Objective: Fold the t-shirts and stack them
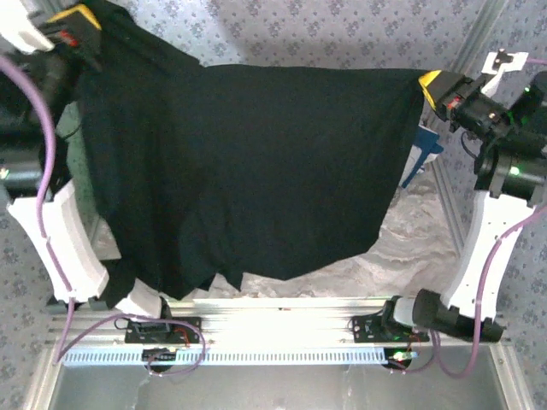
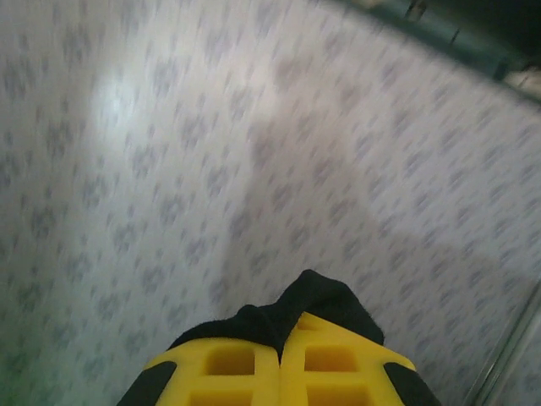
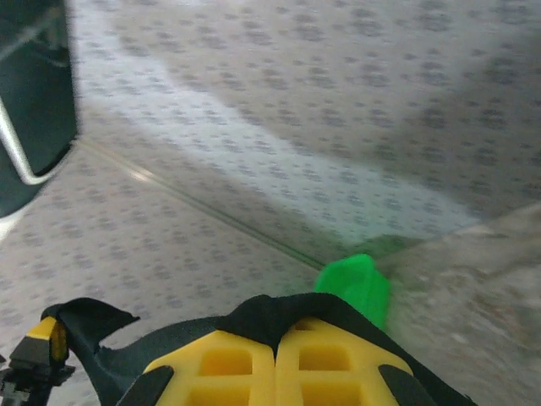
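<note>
The large black t-shirt (image 1: pixel 248 171) hangs spread in the air between both arms, its lower hem dangling near the table's front. My left gripper (image 1: pixel 75 19) at the top left is shut on one upper corner; black cloth (image 2: pixel 313 306) bulges out past its closed yellow fingers (image 2: pixel 228 368). My right gripper (image 1: pixel 434 85) at the upper right is shut on the other corner, with black cloth (image 3: pixel 279 311) pinched between its yellow fingers (image 3: pixel 330 359). The navy t-shirt is hidden from view.
A green plastic basket (image 3: pixel 355 283) pokes out beyond the right gripper. A blue object (image 1: pixel 423 158) stands at the right beside the shirt's edge. The table below has a grey-white marbled top. A metal rail (image 1: pixel 282 312) runs along the near edge.
</note>
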Controlling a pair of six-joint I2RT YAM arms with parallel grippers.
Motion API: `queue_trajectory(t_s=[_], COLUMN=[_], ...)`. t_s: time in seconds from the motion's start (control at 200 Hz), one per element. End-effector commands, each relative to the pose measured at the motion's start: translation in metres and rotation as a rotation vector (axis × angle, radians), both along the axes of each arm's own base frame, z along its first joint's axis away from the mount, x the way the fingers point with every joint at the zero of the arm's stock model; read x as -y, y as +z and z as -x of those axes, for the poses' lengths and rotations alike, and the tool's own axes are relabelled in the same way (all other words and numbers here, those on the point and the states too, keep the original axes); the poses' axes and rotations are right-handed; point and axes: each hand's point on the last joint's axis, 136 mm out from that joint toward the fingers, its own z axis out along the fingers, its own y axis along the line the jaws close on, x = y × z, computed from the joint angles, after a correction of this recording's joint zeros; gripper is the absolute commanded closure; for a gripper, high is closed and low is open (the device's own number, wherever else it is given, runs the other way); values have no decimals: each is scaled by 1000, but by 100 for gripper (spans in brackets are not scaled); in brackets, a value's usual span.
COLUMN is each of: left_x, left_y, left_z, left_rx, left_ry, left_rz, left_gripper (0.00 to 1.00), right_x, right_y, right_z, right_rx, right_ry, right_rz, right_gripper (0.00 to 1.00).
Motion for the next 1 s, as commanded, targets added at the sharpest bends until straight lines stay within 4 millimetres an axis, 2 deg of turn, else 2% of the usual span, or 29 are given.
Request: queue_trajectory(t_s=[0.0, 0.06, 0.11, 0.23, 0.295, 0.44, 0.58, 0.705, 0.79, 0.874, 0.999], left_x=[0, 3, 4, 7, 12, 35, 51, 57, 63, 70, 75], left_y=[-65, -100, -125, -201, -241, -320, -383, -429, -452, -463, -459], left_z=[-67, -94, -114, -157, -178, -217, -246, -266, -274, -278, -271], left_rx=[-169, -242, -283, -421, -502, -654, -768, -850, -885, -904, -904], left_ry=[8, 5, 6, -2, -12, -63, -88, -77, -77, -79, -81], left_rz=[-79, -96, -103, -86, -92, -157, -186, -178, -169, -170, -172], left_gripper=[100, 100, 100, 100, 100, 100, 100, 100, 100, 100, 100], right_x=[19, 19, 24, 33, 39, 51, 64, 75, 84, 87, 89], right_y=[-60, -85, -117, -188, -235, -318, -378, -411, -420, -423, -417], right_z=[-37, -55, -71, -103, -121, -155, -188, -208, -223, -233, -235], right_rx=[-128, -171, -260, -391, -485, -631, -714, -760, -745, -724, -692], right_ry=[-69, -56, -78, -86, -87, -87, -106, -119, -157, -165, -174], right_rz=[116, 151, 180, 271, 318, 453, 546, 612, 658, 695, 733], right_gripper=[100, 100, 100, 100, 100, 100, 100, 100, 100, 100, 100])
